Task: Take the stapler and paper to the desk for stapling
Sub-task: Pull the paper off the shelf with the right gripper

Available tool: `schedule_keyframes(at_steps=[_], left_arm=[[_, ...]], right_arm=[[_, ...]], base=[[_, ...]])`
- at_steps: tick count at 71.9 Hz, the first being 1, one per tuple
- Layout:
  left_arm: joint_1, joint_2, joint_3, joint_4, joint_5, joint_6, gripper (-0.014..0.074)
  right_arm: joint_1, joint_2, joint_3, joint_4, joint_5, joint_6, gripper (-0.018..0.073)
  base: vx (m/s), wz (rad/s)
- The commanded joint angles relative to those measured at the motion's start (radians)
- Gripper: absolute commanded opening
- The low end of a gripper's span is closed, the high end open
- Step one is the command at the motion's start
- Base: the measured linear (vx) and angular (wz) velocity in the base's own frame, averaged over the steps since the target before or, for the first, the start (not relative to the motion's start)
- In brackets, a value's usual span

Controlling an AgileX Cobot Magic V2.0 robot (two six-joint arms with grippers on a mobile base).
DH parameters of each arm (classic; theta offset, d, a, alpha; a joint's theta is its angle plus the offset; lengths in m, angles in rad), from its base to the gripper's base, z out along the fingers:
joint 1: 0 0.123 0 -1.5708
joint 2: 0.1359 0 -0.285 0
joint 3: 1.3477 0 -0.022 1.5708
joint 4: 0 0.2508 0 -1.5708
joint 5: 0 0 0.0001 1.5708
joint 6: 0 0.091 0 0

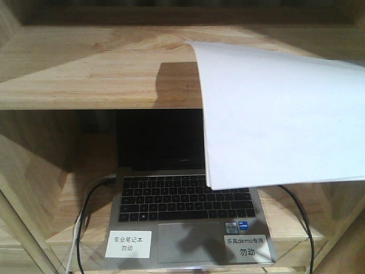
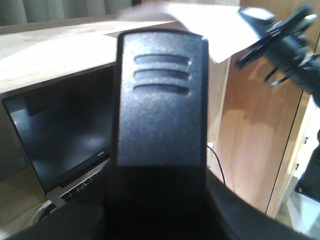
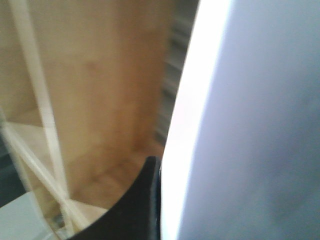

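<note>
Closest to the left wrist camera, the black stapler stands upright and fills the view, clamped in the jaws of the left gripper. The right gripper, blurred, has its jaws pinched on one edge of the white paper. The sheet hangs before the pale wood shelf unit, hiding part of the open laptop on the lower shelf behind.

An open laptop with a dark screen sits in the lower bay of a pale wood shelf unit. Two white labels occupy its front corners. Cables run down on either side.
</note>
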Motion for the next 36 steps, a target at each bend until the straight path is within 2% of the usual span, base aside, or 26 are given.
schedule_keyframes(at_steps=[1,36], left_arm=[[-0.006,0.017,-0.027,-0.01,-0.117,-0.005,-0.0007],[-0.006,0.017,-0.027,-0.01,-0.117,-0.005,-0.0007]], right_arm=[[-0.003,-0.05,-0.031,-0.009,-0.014,-0.014,-0.0005],[-0.004,-0.405,-0.043,-0.016,0.269,-0.044,-0.0005]], base=[[0.0,0.0],[0.0,0.0]])
